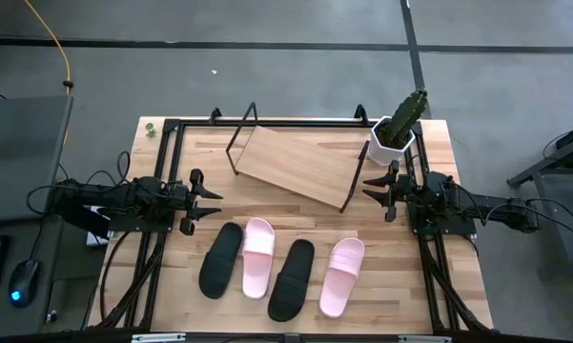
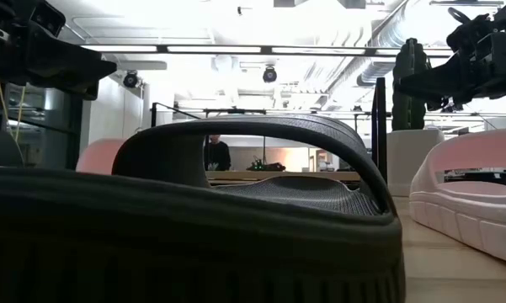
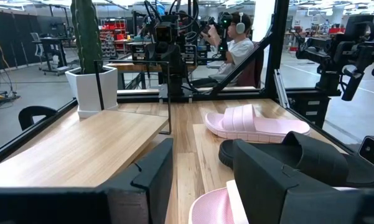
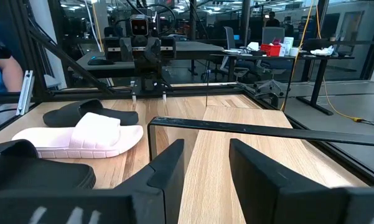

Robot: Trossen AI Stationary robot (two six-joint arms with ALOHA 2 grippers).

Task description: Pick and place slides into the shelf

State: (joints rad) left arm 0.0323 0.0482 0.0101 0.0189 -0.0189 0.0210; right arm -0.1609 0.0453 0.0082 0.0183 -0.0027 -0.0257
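Observation:
Four slides lie flat on their soles in a row near the table's front: a black one (image 1: 221, 259), a pink one (image 1: 258, 255), a black one (image 1: 292, 278) and a pink one (image 1: 341, 275). The shelf (image 1: 296, 164), a slanted wooden board in a black wire frame, stands behind them and holds nothing. My left gripper (image 1: 214, 197) hovers open at the table's left side, pointing right. My right gripper (image 1: 369, 185) hovers open at the right side, pointing left, close to the shelf's right end.
A potted cactus in a white pot (image 1: 398, 129) stands at the far right corner, just behind my right gripper. Bare wood (image 1: 286, 210) lies between the shelf and the slides. In the left wrist view a person (image 3: 239, 43) sits beyond the table.

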